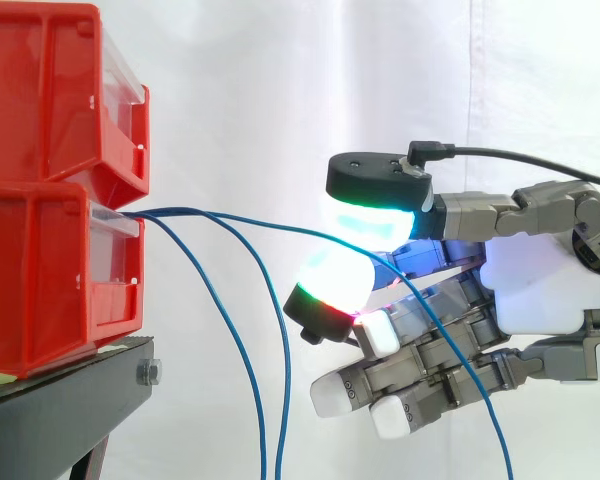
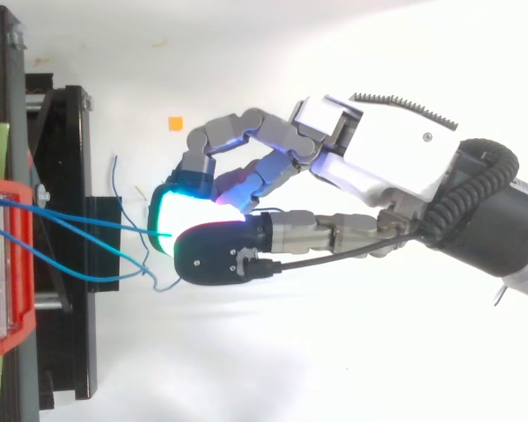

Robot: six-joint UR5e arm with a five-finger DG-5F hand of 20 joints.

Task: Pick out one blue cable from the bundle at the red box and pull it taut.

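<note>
The robot's white-palmed hand (image 1: 540, 285) pinches one thin blue cable (image 1: 260, 219) between glowing pads (image 1: 370, 215), near the stacked red plastic bins (image 1: 50, 260); best hold firm and draw straight away, leaving the two slack blue strands (image 1: 230, 340) hanging.

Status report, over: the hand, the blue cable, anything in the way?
Hand shut, fingers pinching one blue cable from the lower red bin. Cable slightly bowed, not yet taut. Two other blue cables hang close by the fingers.
</note>
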